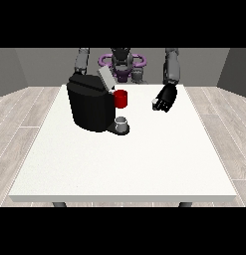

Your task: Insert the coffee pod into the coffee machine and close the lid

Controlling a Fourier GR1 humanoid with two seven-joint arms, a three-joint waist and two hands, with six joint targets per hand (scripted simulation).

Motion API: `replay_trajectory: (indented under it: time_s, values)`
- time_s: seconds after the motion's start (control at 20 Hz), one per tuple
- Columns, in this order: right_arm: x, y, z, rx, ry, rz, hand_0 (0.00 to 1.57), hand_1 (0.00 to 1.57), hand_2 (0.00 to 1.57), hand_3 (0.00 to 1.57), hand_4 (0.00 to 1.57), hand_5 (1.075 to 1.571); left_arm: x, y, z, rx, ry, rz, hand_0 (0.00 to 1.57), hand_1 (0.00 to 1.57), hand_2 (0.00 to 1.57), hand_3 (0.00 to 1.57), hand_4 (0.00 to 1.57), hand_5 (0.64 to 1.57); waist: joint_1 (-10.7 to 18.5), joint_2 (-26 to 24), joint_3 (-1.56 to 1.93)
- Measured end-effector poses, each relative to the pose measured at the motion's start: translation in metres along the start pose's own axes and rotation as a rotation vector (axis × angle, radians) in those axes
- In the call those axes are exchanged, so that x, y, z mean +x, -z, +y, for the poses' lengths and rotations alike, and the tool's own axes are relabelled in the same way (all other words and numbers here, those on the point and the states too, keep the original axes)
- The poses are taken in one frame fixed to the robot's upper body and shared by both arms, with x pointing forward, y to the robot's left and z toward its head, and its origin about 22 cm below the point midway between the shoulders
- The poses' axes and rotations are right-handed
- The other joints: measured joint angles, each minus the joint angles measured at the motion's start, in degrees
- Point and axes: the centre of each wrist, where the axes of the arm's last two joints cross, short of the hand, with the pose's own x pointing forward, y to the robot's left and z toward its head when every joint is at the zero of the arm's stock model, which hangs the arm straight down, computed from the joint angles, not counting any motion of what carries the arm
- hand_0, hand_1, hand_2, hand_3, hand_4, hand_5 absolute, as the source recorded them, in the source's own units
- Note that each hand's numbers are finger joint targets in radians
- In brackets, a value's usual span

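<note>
A black coffee machine stands left of the table's middle, and its grey lid is tilted up and open. A red cylinder sits at the machine's right side, just under the lid. Below it a small grey cup rests on the machine's base. The hand at the view's right hangs above the table, apart from the machine and to the right of it. Its fingers curl round a small pale coffee pod. The other arm goes down behind the machine, which hides its hand.
The white table stretches wide towards the camera in front of the machine. Its edges lie at the left, right and front. A grey wooden floor surrounds it.
</note>
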Motion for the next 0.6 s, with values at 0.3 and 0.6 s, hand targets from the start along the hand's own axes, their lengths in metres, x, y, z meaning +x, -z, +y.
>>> replay_trajectory:
  time_s: [0.3,0.6]
  values:
    - [-0.008,0.002,0.003,-0.012,-0.03,0.05,0.0,0.0,0.0,0.0,0.0,1.571,0.021,0.015,0.02,-0.037,-0.074,-0.046,1.38,1.38,1.38,1.33,0.49,1.571,0.58,-2.83,-0.02]
    - [-0.026,0.001,0.004,-0.021,-0.04,0.099,0.0,0.0,0.0,0.0,0.0,1.571,0.058,0.031,0.05,-0.089,-0.084,-0.098,1.33,1.33,1.35,1.32,0.59,1.571,1.58,-6.0,0.0]
